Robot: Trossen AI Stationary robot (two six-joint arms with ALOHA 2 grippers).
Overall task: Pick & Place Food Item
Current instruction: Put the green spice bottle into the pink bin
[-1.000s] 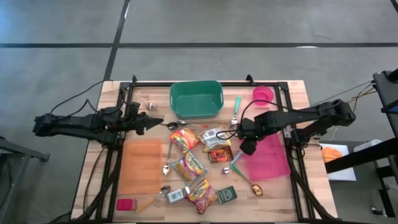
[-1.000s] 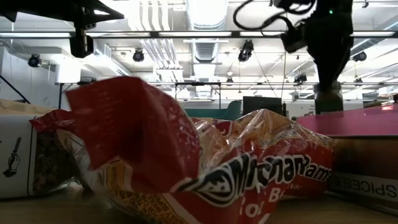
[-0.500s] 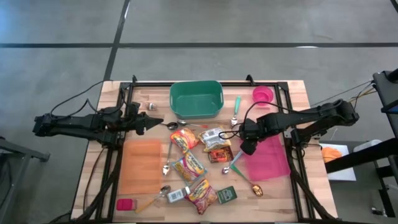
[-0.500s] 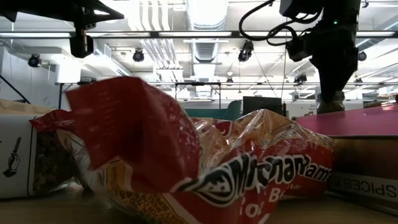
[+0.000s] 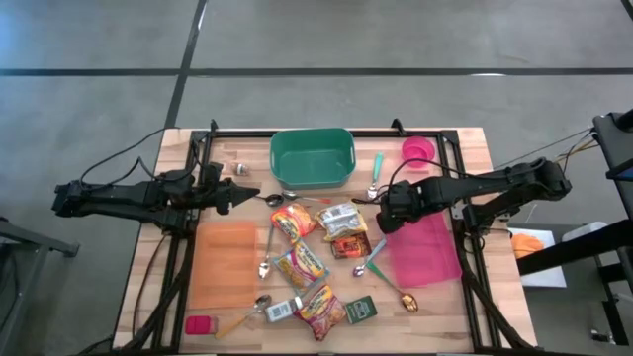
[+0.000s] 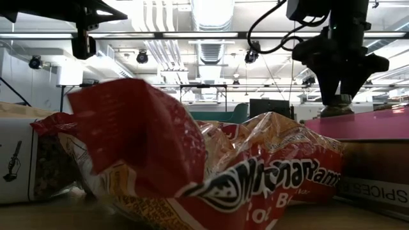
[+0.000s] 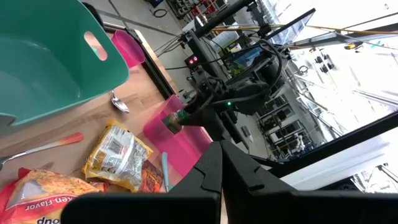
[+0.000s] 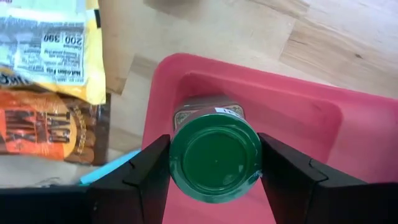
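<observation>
Since the earlier frame the right gripper (image 5: 388,211) has shifted a little toward the table's far side and now hangs over the near-centre corner of the flat pink plastic tray (image 5: 430,249). The left arm has not moved.

The right gripper's jaws stand about half apart, clamped on a small glass spice jar with a round green lid (image 8: 215,155). The jar is upright, directly above the tray's corner pocket; I cannot tell whether its base touches the tray floor.

The left gripper (image 5: 249,195) is fully closed, holds nothing, and waits beside the teal rectangular plastic bin (image 5: 313,158).

Judgement on the step in hand: this looks like the placing. It would be done well by lowering straight down until the jar is seated, keeping it clear of the tray's raised rim, then parting the jaws wide before lifting off, so the lid is not dragged.

Count from the high view: one teal bin, one pink tray, one orange mat (image 5: 224,264), one small pink cup (image 5: 416,150). About five snack packets are grouped at centre. Several spoons are present; the exact number is unclear.
</observation>
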